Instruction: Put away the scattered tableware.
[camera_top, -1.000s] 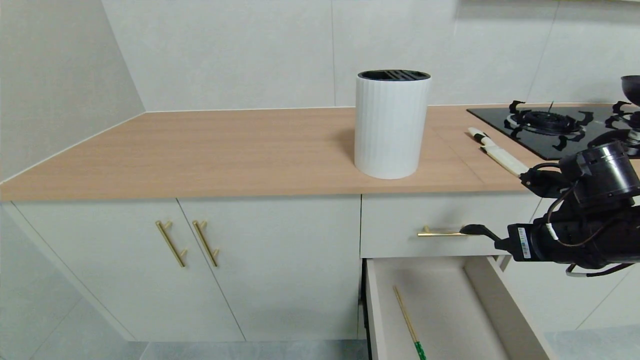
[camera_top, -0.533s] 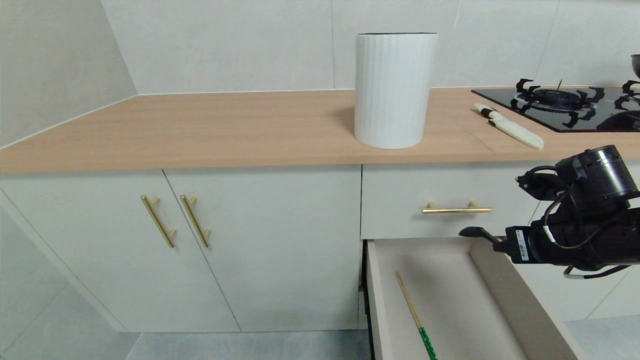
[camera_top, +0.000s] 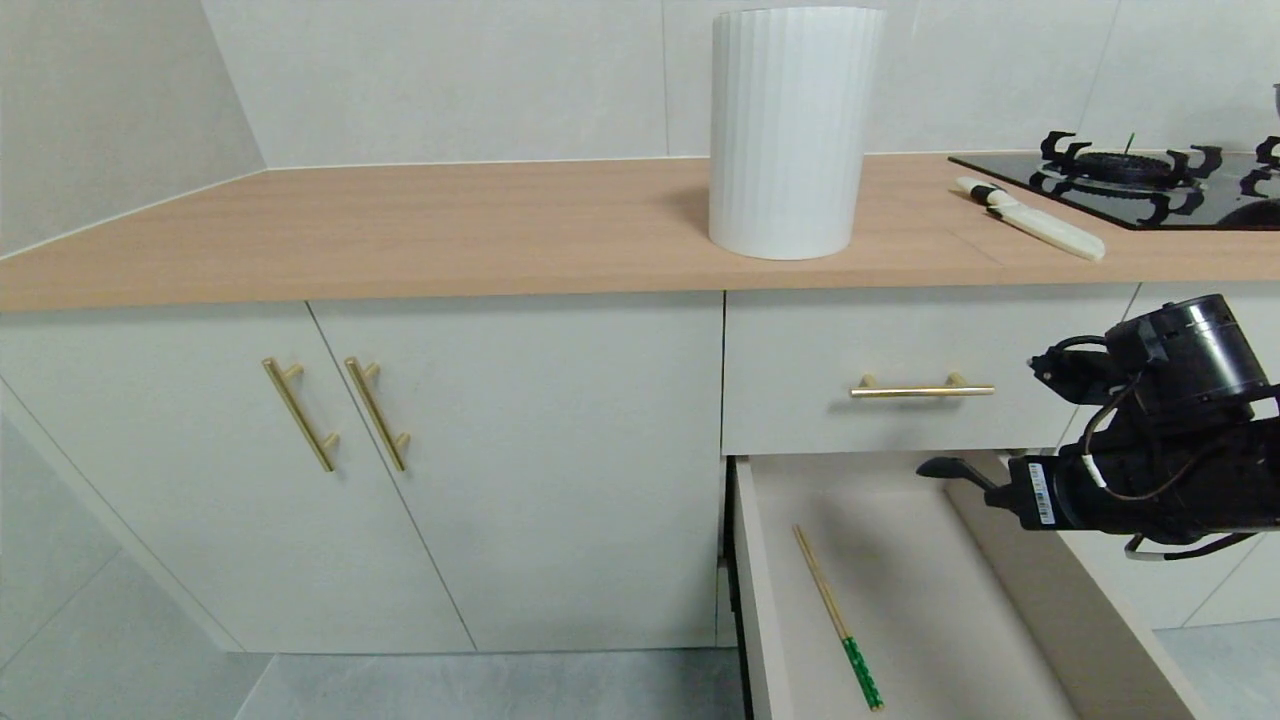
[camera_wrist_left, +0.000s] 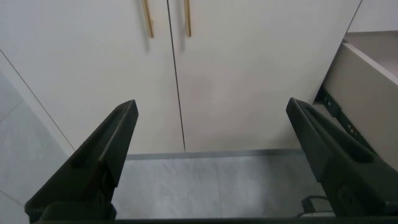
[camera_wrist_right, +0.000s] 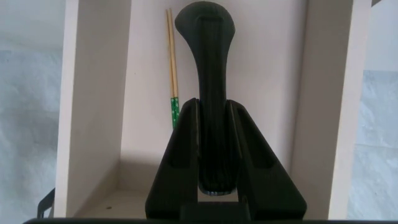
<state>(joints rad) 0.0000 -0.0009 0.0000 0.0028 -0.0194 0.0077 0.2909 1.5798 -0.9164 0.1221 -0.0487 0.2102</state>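
Observation:
A pair of wooden chopsticks (camera_top: 836, 630) with green ends lies on the floor of the open lower drawer (camera_top: 752, 590). My right gripper (camera_top: 945, 467) hangs closed on a black utensil over the drawer's back part, just below the upper drawer's front. From the right wrist, the gripper (camera_wrist_right: 205, 22) points down into the drawer (camera_wrist_right: 93, 93), with the chopsticks (camera_wrist_right: 172, 74) beside it. A white-handled knife (camera_top: 1030, 230) lies on the wooden counter right of a tall white ribbed holder (camera_top: 790, 130). My left gripper (camera_wrist_left: 211, 130) is open, low down before the cabinet doors.
The upper drawer is closed, with a gold handle (camera_top: 922, 390). A black gas hob (camera_top: 1130, 175) sits at the counter's right end. Two cabinet doors with gold handles (camera_top: 340, 410) stand to the left of the drawers. Grey floor tiles lie below.
The camera has lowered, so the counter sits higher in the picture. My right gripper has stayed at about the same height, just over the open drawer.

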